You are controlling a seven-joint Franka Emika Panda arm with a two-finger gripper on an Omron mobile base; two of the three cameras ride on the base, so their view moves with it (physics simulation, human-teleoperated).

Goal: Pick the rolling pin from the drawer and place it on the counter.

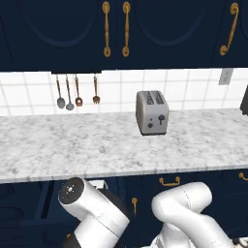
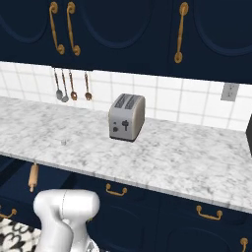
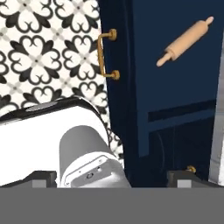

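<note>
The rolling pin lies slanted on the navy floor of the pulled-out drawer, whose curved brass handle faces the patterned floor. From the right base view the rolling pin shows inside the drawer, just under the counter edge. My gripper hovers well above the drawer, open, with its fingertips set wide apart and nothing between them. The pin is far from them, toward the upper right of the hand view. The marble counter runs across both base views.
A grey toaster stands mid-counter against the tiled wall. Spoons and a fork hang at the left. A dark appliance sits at the far right edge. Black-and-white floor tiles lie beside the drawer.
</note>
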